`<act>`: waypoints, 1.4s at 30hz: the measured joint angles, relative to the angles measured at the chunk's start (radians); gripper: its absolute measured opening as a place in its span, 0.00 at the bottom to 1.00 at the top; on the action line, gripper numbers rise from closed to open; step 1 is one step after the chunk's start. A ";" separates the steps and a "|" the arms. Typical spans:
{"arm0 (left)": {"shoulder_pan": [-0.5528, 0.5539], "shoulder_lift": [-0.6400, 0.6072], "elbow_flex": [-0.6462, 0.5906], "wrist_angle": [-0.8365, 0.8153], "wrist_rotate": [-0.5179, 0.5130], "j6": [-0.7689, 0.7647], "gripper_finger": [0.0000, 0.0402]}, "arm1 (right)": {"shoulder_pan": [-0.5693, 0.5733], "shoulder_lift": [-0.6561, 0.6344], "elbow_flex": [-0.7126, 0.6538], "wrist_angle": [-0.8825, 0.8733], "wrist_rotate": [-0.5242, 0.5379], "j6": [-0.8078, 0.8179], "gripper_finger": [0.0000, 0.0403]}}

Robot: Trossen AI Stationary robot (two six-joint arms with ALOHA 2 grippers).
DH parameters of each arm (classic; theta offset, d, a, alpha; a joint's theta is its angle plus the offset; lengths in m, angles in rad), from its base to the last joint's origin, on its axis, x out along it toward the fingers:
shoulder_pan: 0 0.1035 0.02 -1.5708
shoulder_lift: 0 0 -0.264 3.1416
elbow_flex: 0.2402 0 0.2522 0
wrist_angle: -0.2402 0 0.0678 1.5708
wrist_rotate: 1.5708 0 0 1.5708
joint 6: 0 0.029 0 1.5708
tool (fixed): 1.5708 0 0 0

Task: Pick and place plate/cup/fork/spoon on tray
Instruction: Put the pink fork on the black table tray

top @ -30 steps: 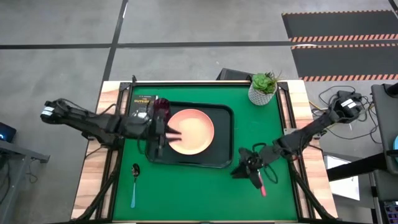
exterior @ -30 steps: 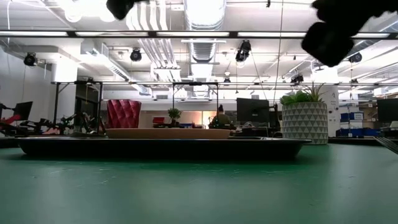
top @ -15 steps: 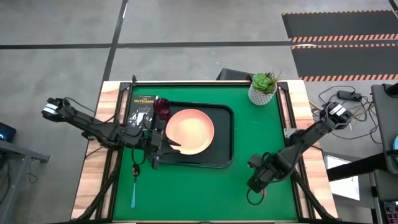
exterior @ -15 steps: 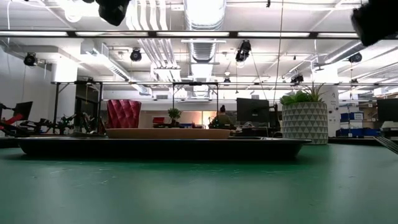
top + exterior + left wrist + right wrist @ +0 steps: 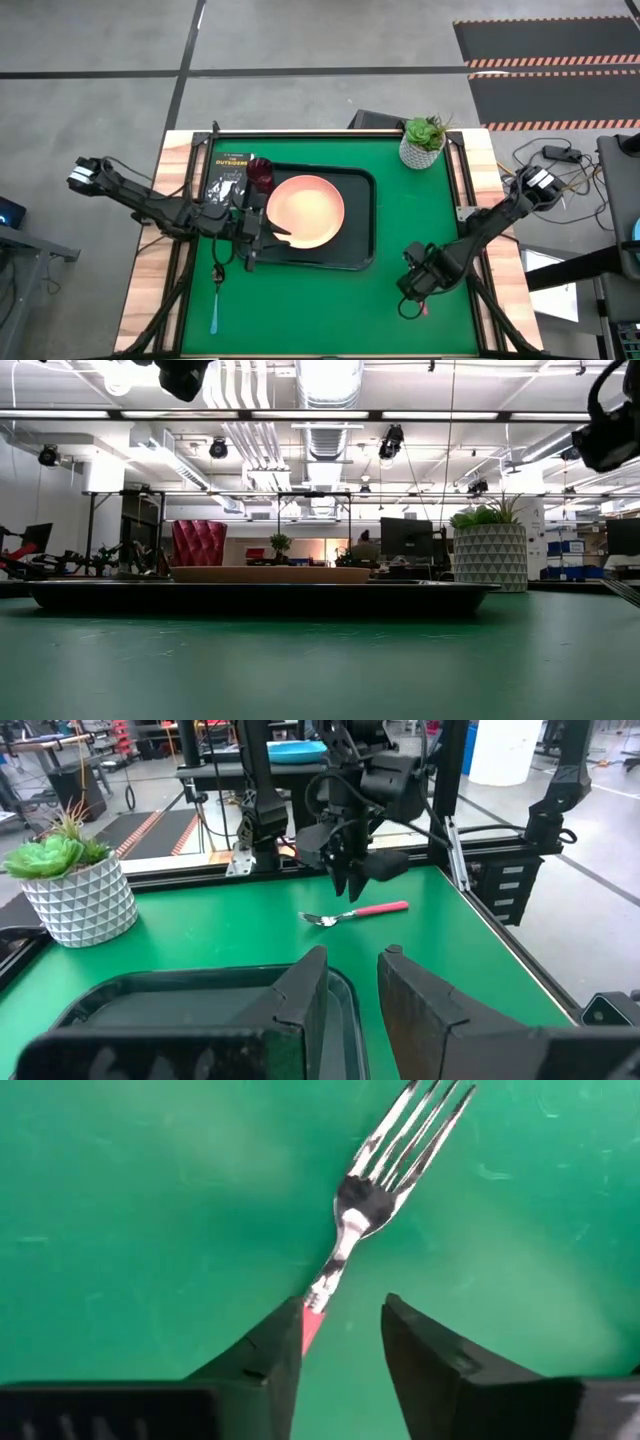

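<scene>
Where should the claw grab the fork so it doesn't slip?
Probably the pink handle, from straight above. The fork lies flat on the green table, so nothing fits underneath; pinching the handle's two long sides looks steadier than the thin metal neck. The right claw hangs open above it, one finger over the handle.

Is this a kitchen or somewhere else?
Not a kitchen. It looks like a robot lab or workshop: the low view shows ceiling pipes and a monitor behind the green table, and two robot arms work over the table.
</scene>
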 joint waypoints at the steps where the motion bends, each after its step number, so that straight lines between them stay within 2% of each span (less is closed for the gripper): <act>1: 0.000 0.000 0.000 0.000 0.000 0.000 0.18 | 0.000 0.007 -0.007 0.015 0.000 0.000 0.34; 6: 0.000 -0.001 0.000 -0.009 0.000 0.000 0.18 | 0.000 0.039 -0.046 0.118 0.000 -0.008 0.40; 11: 0.000 0.000 0.000 -0.019 0.000 -0.001 0.18 | 0.000 0.083 -0.051 0.129 0.000 -0.008 0.39; 18: 0.001 0.000 0.000 -0.018 0.000 -0.002 0.18 | 0.000 0.134 -0.046 0.133 0.003 -0.007 0.27; 25: 0.000 0.016 0.001 -0.011 0.000 -0.010 0.18 | 0.000 0.123 -0.045 0.135 0.002 -0.011 0.07; 29: -0.008 0.059 0.001 0.036 0.001 -0.013 0.18 | 0.000 0.092 -0.037 0.132 0.009 -0.063 0.05; 35: -0.029 0.181 0.001 0.217 0.001 -0.014 0.18 | 0.000 0.000 -0.011 0.150 0.215 -0.161 0.05; 39: -0.031 0.280 0.001 0.368 0.001 -0.036 0.18 | 0.002 -0.077 -0.012 0.255 0.463 -0.303 0.05; 42: -0.030 0.351 0.013 0.445 0.001 -0.035 0.18 | 0.002 -0.115 -0.025 0.383 0.671 -0.484 0.05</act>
